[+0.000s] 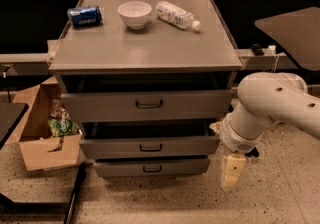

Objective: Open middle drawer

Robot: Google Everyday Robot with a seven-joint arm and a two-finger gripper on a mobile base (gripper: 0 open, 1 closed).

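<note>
The grey cabinet (pixel 145 50) has three drawers stacked in its front. The middle drawer (pixel 110 148) has a medium-height grey front with a small dark bar handle (pixel 150 147) at its centre. It stands slightly out, with a dark gap above it. The top drawer (pixel 100 105), with the tallest front, and the slim bottom drawer (pixel 115 168) also stand slightly out. My gripper (pixel 233 172) hangs pointing down from the white arm (pixel 272 105), just right of the middle and bottom drawer fronts and low near the floor. It touches nothing.
A blue can (pixel 84 16), a white bowl (pixel 134 14) and a lying plastic bottle (pixel 176 15) sit on the cabinet top. A cardboard box (pixel 37 143) with a green bag (pixel 62 125) stands left. A dark tabletop (pixel 292 30) is right. A black leg (pixel 74 195) lies lower left.
</note>
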